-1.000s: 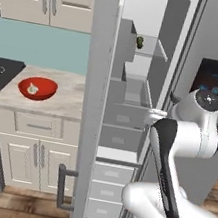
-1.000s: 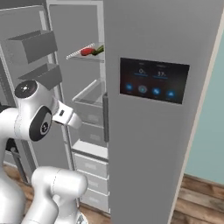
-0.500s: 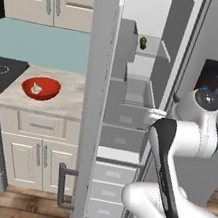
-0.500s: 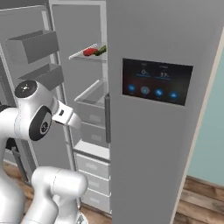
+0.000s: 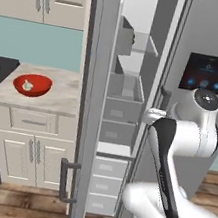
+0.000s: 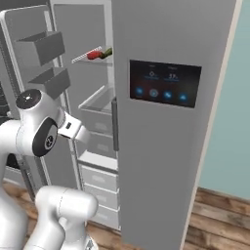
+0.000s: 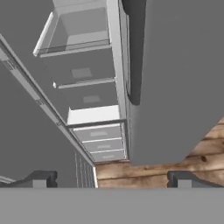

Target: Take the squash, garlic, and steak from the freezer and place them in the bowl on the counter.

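A: Freezer (image 5: 131,110) first: where is it and what is it like?

B: A tall, flat grey unit filling the centre and right of the left base view. One door stands swung out, edge-on, down the middle of the frame. Inside are smooth grey box-shaped drawers and thin shelves. The shut door carries a glossy dark dispenser panel (image 6: 165,82) with small blue icons.

A: And the food?

B: In the right base view, on a thin upper shelf at upper left, lies the steak (image 6: 94,54), a flat red slab, with the squash (image 6: 106,52), a dark green elongated shape, just beside it on its right. The garlic (image 5: 28,85) is a small off-white bulb lying in the bowl (image 5: 39,82), a round, shallow, glossy red dish.

A: Where is that bowl?

B: At mid-left of the left base view, on the table (image 5: 57,99), a beige marble-patterned slab over cream panelled cabinets with slim metal handles.

A: The end effector?

B: In the hand view the end effector (image 7: 111,179) shows its two dark finger tips at the bottom corners, spread fully wide with nothing between them. Beyond lie the grey freezer drawers and a wooden plank floor (image 7: 175,166).
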Motion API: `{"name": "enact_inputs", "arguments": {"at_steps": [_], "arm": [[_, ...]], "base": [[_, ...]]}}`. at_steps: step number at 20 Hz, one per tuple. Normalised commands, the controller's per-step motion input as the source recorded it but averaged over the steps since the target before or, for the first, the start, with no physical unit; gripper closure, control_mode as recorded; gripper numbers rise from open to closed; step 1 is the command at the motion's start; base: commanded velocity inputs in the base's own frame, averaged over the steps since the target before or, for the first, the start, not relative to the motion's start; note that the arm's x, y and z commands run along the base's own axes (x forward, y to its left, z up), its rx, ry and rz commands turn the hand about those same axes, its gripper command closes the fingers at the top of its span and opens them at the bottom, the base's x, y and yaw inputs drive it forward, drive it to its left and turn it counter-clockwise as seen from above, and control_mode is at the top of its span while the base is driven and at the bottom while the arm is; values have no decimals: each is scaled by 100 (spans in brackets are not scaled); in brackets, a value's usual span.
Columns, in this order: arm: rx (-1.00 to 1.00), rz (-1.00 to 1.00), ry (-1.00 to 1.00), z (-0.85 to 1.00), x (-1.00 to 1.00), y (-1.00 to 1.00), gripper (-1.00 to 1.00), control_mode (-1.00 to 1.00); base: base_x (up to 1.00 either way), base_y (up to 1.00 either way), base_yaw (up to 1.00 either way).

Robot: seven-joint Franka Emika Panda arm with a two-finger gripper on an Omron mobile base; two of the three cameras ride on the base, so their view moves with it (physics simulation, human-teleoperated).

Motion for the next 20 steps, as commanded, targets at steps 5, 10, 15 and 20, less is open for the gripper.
{"name": "enact_inputs", "arguments": {"at_steps": [5,10,15,20], "arm": [[0,0,0,0,0,0,-100,100],[0,0,0,0,0,0,-100,100],[0,0,0,0,0,0,-100,100],[0,0,0,0,0,0,-100,100]], "base": [[-30,20,-1],[95,72,0],[100,99,6],[-2,75,24]]}}
